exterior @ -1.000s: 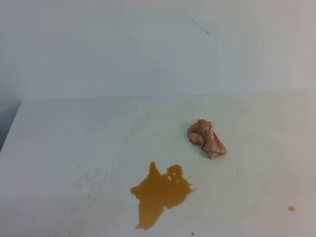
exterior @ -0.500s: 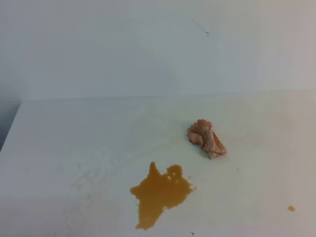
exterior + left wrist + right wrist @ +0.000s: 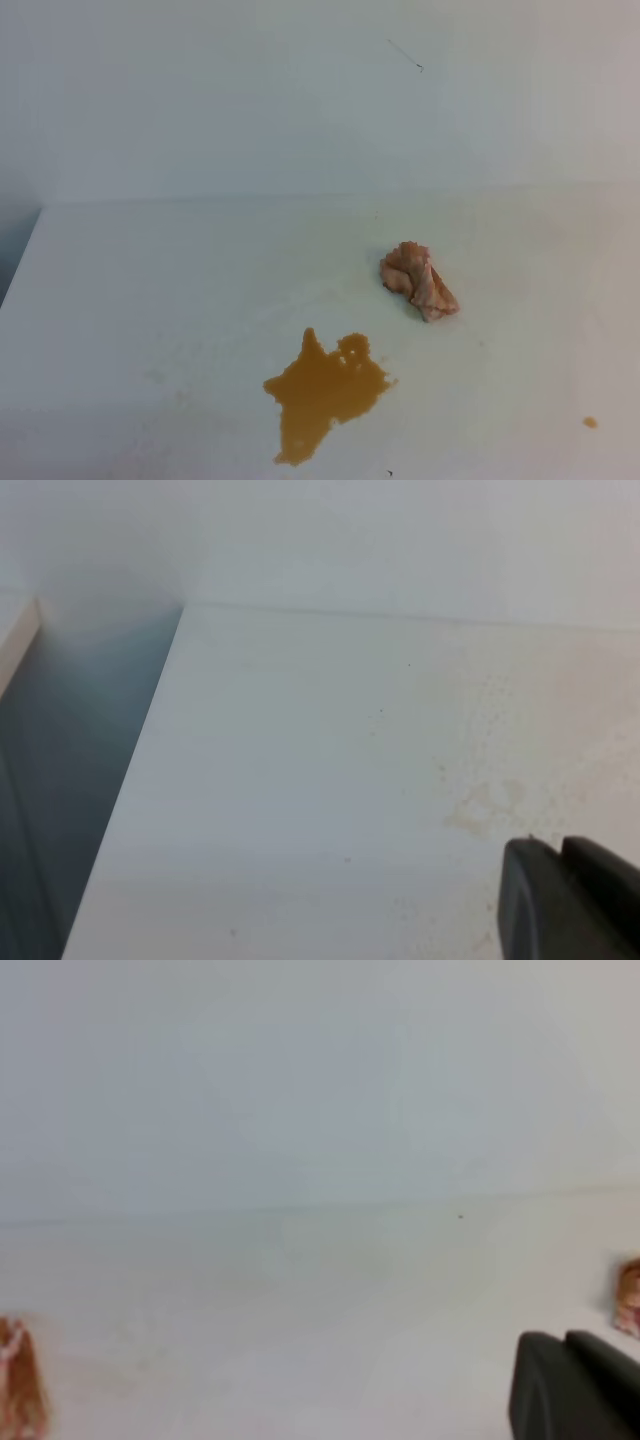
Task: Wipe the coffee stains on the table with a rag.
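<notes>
Rag [image 3: 418, 281] lies loose mid-worktop [image 3: 150, 290], right of centre. Big coffee stain [image 3: 320, 392] near front edge, small dot [image 3: 591, 422] toward front right corner. Both untouched. Left end effector [image 3: 560, 852] and right end effector [image 3: 565, 1345] closed, empty. Wiping not begun; next: open, grasp rag.

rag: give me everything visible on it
The rag is a small crumpled wad of pinkish-tan cloth, wrinkled into lumpy folds, with orange-brown tinting in places. It lies loose on the white table, right of centre in the high view, elongated along a diagonal from upper left to lower right. It sits apart from the large coffee stain, which is nearer the camera and to the left. Nothing but the table touches it; no gripper is near it in that view.
</notes>
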Controlling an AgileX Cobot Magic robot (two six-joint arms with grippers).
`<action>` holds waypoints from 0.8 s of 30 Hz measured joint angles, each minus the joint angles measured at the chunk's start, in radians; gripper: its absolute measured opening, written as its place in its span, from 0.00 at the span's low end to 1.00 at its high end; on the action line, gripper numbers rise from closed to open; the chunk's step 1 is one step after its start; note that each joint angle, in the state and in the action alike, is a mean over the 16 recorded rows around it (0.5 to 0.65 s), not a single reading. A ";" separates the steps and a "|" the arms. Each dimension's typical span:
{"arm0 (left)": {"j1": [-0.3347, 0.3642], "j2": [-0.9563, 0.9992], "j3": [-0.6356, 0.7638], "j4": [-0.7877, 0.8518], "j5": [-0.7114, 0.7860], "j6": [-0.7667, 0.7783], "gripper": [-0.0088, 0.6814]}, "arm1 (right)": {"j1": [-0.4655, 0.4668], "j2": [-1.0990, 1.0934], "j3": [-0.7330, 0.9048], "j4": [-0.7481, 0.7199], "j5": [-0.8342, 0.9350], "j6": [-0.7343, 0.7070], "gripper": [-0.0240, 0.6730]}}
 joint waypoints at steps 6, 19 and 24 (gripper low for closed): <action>0.000 0.000 0.000 0.000 0.000 0.000 0.01 | 0.008 0.121 -0.029 0.144 -0.005 -0.070 0.03; 0.000 -0.007 0.008 0.000 -0.004 0.000 0.01 | 0.111 0.588 -0.276 0.414 0.160 -0.445 0.09; 0.000 -0.007 0.008 0.000 -0.004 0.000 0.01 | 0.184 0.811 -0.467 0.442 0.247 -0.509 0.22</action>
